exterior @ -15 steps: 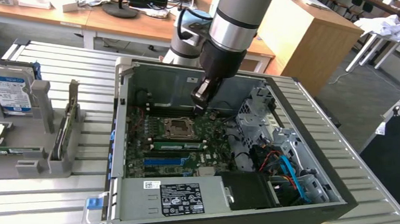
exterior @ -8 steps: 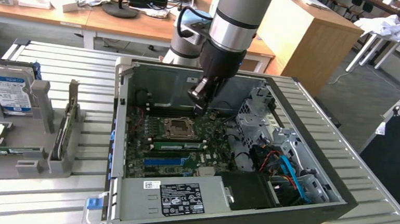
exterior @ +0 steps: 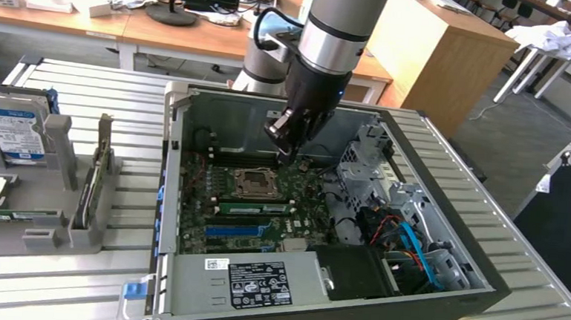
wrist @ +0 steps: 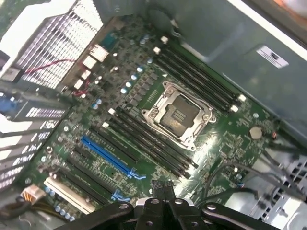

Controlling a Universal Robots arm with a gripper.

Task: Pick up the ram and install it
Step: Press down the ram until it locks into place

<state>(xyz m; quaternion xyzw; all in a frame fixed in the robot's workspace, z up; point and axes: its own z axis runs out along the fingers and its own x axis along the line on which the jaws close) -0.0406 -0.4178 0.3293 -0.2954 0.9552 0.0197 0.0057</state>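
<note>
Tool [exterior: 288, 154]: pressed together, empty, above the motherboard [exterior: 253, 210]
Ram [exterior: 87, 192]: upright in the holder [exterior: 39, 215] on the table [exterior: 90, 103]

We see the ram [exterior: 90, 185], a thin green stick, standing on edge in a grey holder, at the exterior view's left

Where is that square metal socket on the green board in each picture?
Exterior view: socket sits mid-board in the open case.
Wrist view: socket lies between two banks of black slots.
Shared landmark: blue slot.
</note>
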